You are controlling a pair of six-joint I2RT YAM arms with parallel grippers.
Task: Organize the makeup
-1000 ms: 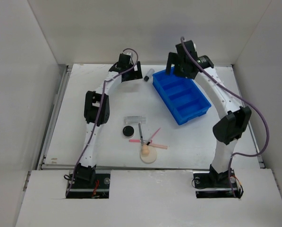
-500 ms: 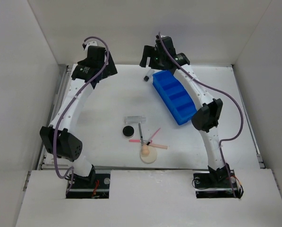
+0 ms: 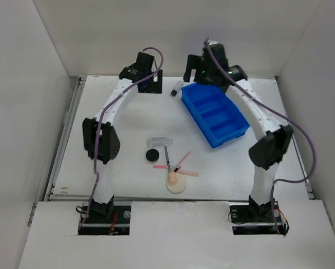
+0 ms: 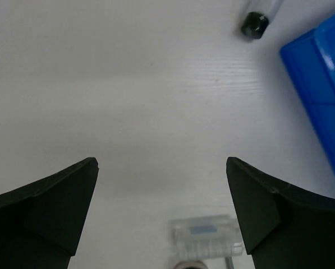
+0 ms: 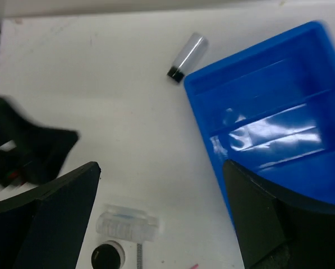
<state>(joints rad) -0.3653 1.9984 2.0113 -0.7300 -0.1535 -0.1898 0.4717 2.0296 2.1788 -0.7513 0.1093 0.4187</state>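
Observation:
The makeup lies in a loose cluster at the table's middle: a black round compact (image 3: 152, 155), a clear rectangular tube (image 3: 160, 142), a thin dark pencil (image 3: 167, 157), thin pink sticks (image 3: 182, 162), and a beige puff (image 3: 178, 185) with a peach sponge (image 3: 171, 179) on it. My left gripper (image 3: 150, 84) is open and empty, high over the back of the table. My right gripper (image 3: 196, 75) is open and empty above the tray's far corner. The left wrist view shows the open gripper (image 4: 161, 162) and the clear tube (image 4: 205, 235). The right wrist view shows the open gripper (image 5: 161, 166), the clear tube (image 5: 126, 224) and the compact (image 5: 108, 256).
The blue three-compartment tray (image 3: 198, 122) lies slanted at the back right and holds nothing; it shows in both wrist views (image 4: 319, 95) (image 5: 279, 89). A small clear vial with a black cap (image 3: 176, 88) lies by its far left corner. White walls enclose the table.
Both arms have swung about over the back of the table; the left gripper came back from the far left toward the centre, the right shifted slightly right. The makeup has not moved.

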